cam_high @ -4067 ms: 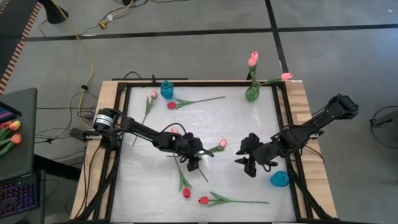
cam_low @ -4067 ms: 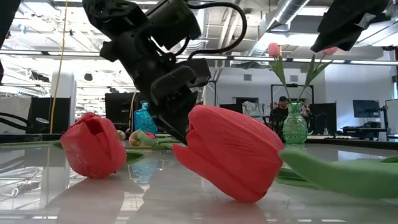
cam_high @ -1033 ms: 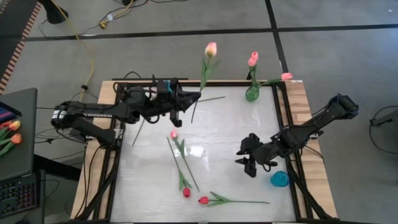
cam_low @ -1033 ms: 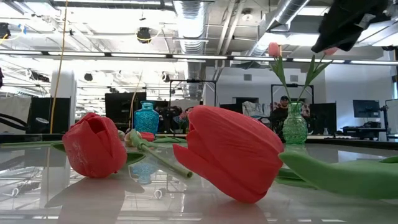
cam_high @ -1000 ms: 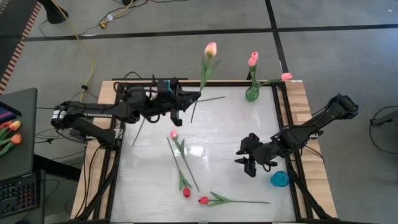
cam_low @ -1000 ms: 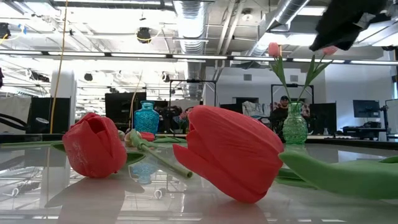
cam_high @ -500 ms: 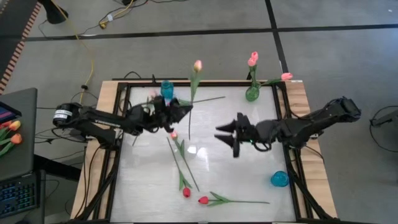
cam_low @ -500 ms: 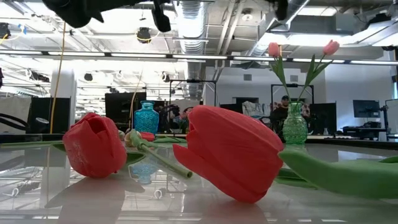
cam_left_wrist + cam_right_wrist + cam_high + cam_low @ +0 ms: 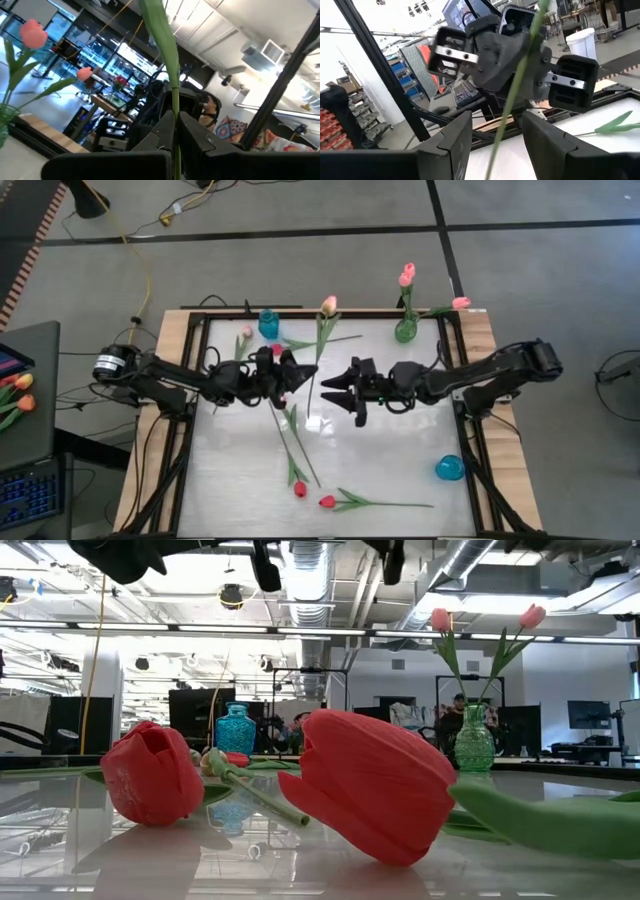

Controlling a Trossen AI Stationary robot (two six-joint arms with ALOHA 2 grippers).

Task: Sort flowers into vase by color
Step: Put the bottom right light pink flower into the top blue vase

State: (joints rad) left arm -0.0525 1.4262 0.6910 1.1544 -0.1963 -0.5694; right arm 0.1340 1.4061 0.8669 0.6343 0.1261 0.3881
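Observation:
My left gripper point(image 9: 303, 371) is over the table's middle, shut on a pink tulip point(image 9: 328, 306) with a long green stem. My right gripper point(image 9: 337, 392) faces it from the right, open. In the right wrist view its fingers point(image 9: 454, 144) stand on either side of the stem point(image 9: 512, 107) without touching. A green vase point(image 9: 405, 330) at the far right holds two pink tulips. A blue vase point(image 9: 267, 324) stands at the far left, another blue vase point(image 9: 449, 468) at the near right. Red tulips point(image 9: 327, 502) and pink tulips point(image 9: 246, 332) lie flat on the table. My left gripper pinches the pink tulip's stem point(image 9: 174, 117) between its two fingers, below the leaves. The fingers come about level from the table's left and lie across the stem. The tulip is lifted clear of the table, head up, its lower stem hanging below the fingers.
A black frame point(image 9: 195, 420) runs around the white table top. In the low view two red tulip heads point(image 9: 375, 785) lie close to the near edge. A desk with orange tulips point(image 9: 15, 395) stands left of the table.
My left gripper has carried the pink tulip up from the table's middle. My right gripper has risen from the near right and gone left to the stem, turning level to face the left gripper.

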